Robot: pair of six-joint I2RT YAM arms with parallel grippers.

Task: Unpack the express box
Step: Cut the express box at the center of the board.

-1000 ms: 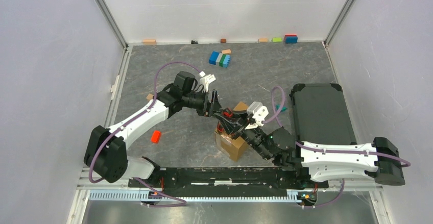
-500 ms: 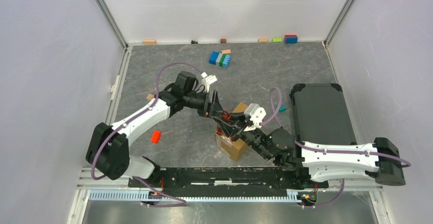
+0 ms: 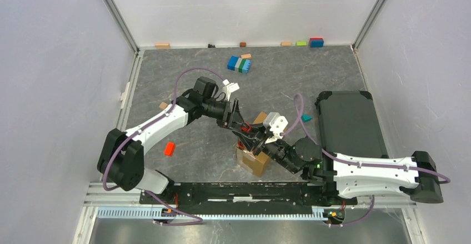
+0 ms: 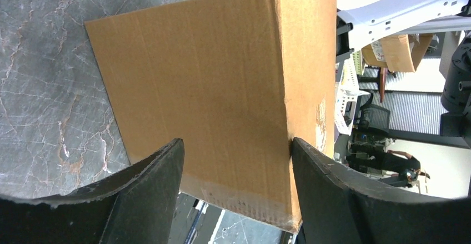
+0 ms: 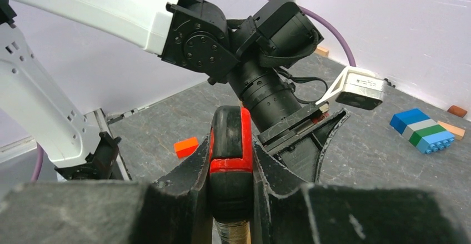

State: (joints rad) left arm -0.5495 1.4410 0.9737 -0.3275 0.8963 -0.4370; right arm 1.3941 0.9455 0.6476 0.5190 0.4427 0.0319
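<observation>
The express box (image 3: pixel 254 162), a brown cardboard carton, stands near the front middle of the table, and one flap (image 3: pixel 261 116) shows behind the grippers. My left gripper (image 3: pixel 242 130) comes down on it from the back left. In the left wrist view the box (image 4: pixel 211 77) fills the gap of the left gripper (image 4: pixel 236 147); the right finger (image 4: pixel 322 183) presses on its corner edge. My right gripper (image 3: pixel 260 144) reaches in from the right. It is shut on a black and red tool handle (image 5: pixel 230 138), held upright in the right gripper (image 5: pixel 230 163).
A flat black tray (image 3: pixel 350 124) lies on the right. A blue-green block cluster (image 3: pixel 239 64) sits at the back, an orange-red block (image 3: pixel 169 149) at the left, a teal piece (image 3: pixel 306 118) by the tray. Small blocks (image 3: pixel 316 42) line the back wall.
Both wrists have moved only slightly over the box. The right gripper keeps its hold on the tool. The box has stayed in place.
</observation>
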